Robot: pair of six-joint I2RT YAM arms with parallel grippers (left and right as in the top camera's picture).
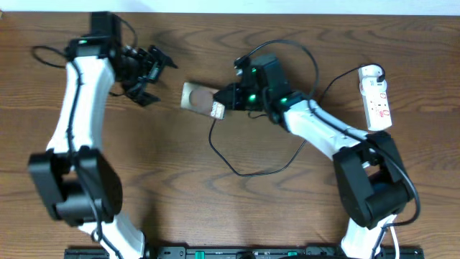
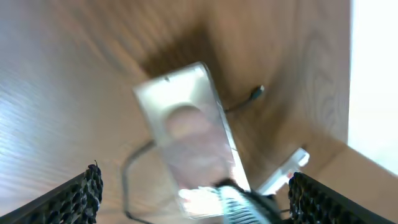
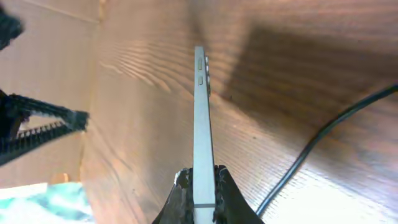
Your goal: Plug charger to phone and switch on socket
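My right gripper (image 1: 228,98) is shut on the white-labelled end of the phone (image 1: 197,96) and holds it near the table's middle. In the right wrist view the phone (image 3: 201,118) stands edge-on between the fingers (image 3: 203,190). The charger cable (image 1: 248,171) loops on the table below the phone, and its plug tip (image 2: 257,93) lies free. My left gripper (image 1: 147,74) is open and empty to the left of the phone, facing it. The left wrist view shows the blurred phone (image 2: 186,127) ahead of the open fingers (image 2: 199,202). The white socket (image 1: 376,96) lies at the far right.
A thicker black robot cable (image 1: 305,54) arcs above my right arm. The charger cable also shows in the right wrist view (image 3: 311,155). The socket also shows in the left wrist view (image 2: 283,174). The table's back edge meets a white wall (image 1: 287,6).
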